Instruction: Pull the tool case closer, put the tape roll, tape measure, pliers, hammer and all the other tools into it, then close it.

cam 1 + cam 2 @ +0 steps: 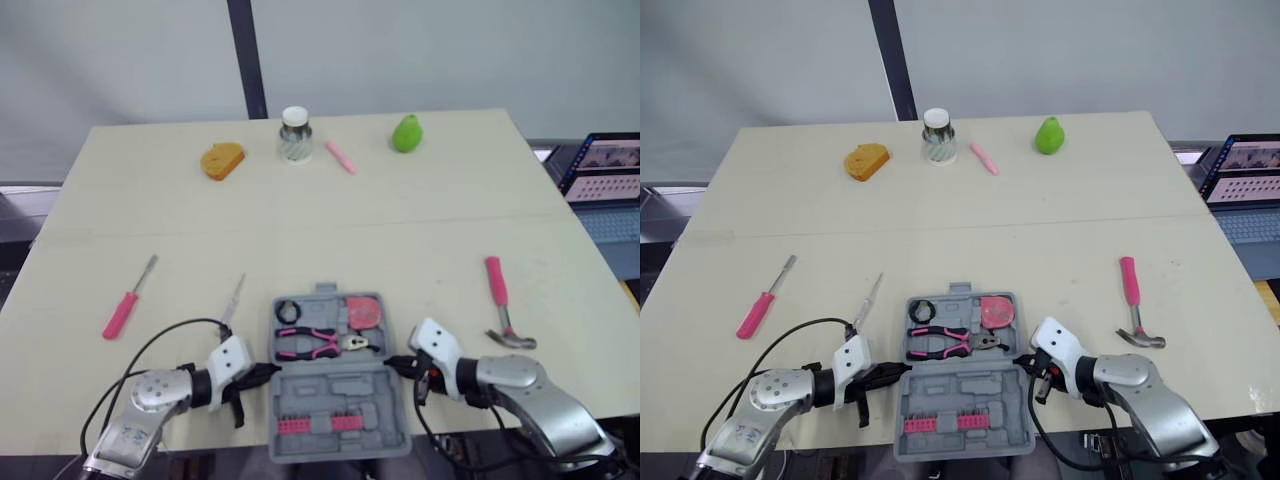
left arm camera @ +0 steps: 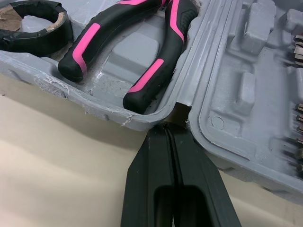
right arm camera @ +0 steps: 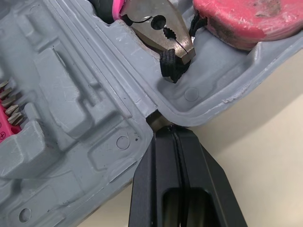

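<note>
Left pincer (image 2: 166,127) and right pincer (image 3: 171,128), both closed

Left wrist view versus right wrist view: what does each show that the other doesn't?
Left wrist, not right: the tape roll and the pliers handles, with the left gripper shut. Right wrist, not left: the pliers' metal nose, the tape measure and the right gripper shut. Both: the open tool case, each gripper at its hinge line, on the table.
</note>
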